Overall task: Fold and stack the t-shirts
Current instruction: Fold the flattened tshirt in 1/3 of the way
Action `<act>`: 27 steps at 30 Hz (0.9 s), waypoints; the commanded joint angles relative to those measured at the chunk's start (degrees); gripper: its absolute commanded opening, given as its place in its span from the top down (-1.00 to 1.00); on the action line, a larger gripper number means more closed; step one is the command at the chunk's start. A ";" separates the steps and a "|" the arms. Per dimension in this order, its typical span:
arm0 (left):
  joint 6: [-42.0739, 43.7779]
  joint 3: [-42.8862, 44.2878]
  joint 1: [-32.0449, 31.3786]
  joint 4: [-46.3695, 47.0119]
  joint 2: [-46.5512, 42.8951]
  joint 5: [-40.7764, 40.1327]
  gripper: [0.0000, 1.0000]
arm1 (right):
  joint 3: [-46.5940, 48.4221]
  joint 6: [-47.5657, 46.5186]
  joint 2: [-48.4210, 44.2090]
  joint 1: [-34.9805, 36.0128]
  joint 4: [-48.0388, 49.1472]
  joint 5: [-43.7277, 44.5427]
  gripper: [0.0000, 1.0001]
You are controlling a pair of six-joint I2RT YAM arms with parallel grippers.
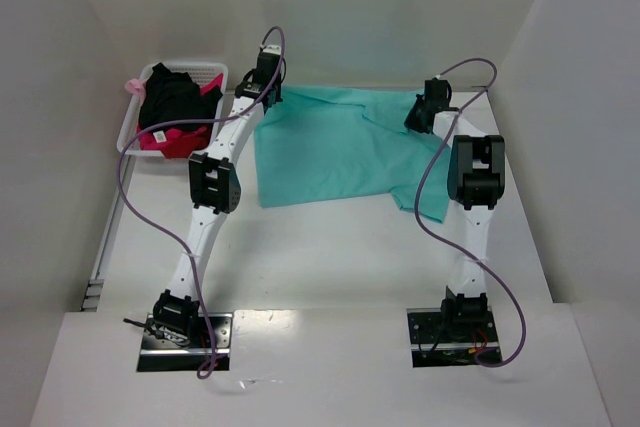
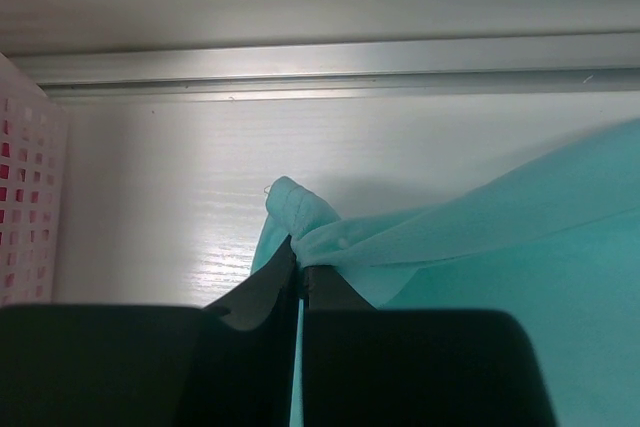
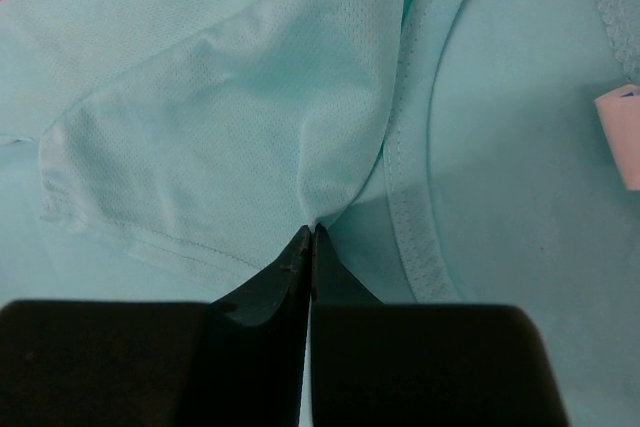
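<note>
Teal t-shirt (image 1: 330, 147): it's lying spread out on the table (image 1: 330, 267), stretching from one gripper to the other and spilling back from both toward the arm bases.
Long axis: it's running side to side. The neck end is sitting at the right gripper and the opposite edge is ending up at the left one.
Left gripper (image 2: 300, 269): the jaws are squeezing fully together on a bunched-up corner of the teal cloth. That corner is poking out just past the tips, and the rest is draping off to the gripper's right.
Right gripper (image 3: 312, 235): this one's clamping all the way down too, pinching a little fold of the same shirt right where the sleeve (image 3: 220, 137) is meeting the collar (image 3: 412, 217).
Neck label (image 3: 622, 137): a small white tag, showing off to the right of the right gripper's tips, inside the collar curve.
Loose flap: a bit of teal is trailing back behind the right gripper, under its own arm. I can't tell which part of the shirt it is.
Basket (image 1: 216, 71): the white lattice one is sitting just left of the left gripper, apart from the teal cloth.
Black t-shirt (image 1: 170, 97): it's lying crumpled in that basket, on top.
Pink-red t-shirt (image 1: 175, 140): it's peeking out from under the black one.
Rail (image 2: 350, 72): a metal strip is running straight ahead of the left gripper, along the foot of the wall.
In the way: the right arm (image 1: 478, 172) is hanging over the shirt's right edge. The purple cable (image 1: 125, 187) is looping out left of the left arm, past the basket.
</note>
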 commanded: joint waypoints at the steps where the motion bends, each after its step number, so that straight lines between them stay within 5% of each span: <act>1: 0.90 -1.46 -0.27 0.65 -5.54 0.98 1.00 | 3.18 -1.26 -2.21 0.62 -2.37 1.55 0.99; 18: -1.91 -25.36 0.79 3.91 -19.52 -0.60 1.00 | 3.09 -2.94 -18.99 -2.45 -4.31 2.79 0.99; 23: -4.11 -27.05 2.37 5.75 -18.82 -2.98 1.00 | 1.86 -2.94 -19.62 -2.98 -3.60 2.17 0.99; 27: -4.81 -20.04 3.43 5.14 -14.96 -2.98 1.00 | 4.66 -2.94 -19.09 -2.98 -4.74 2.17 0.99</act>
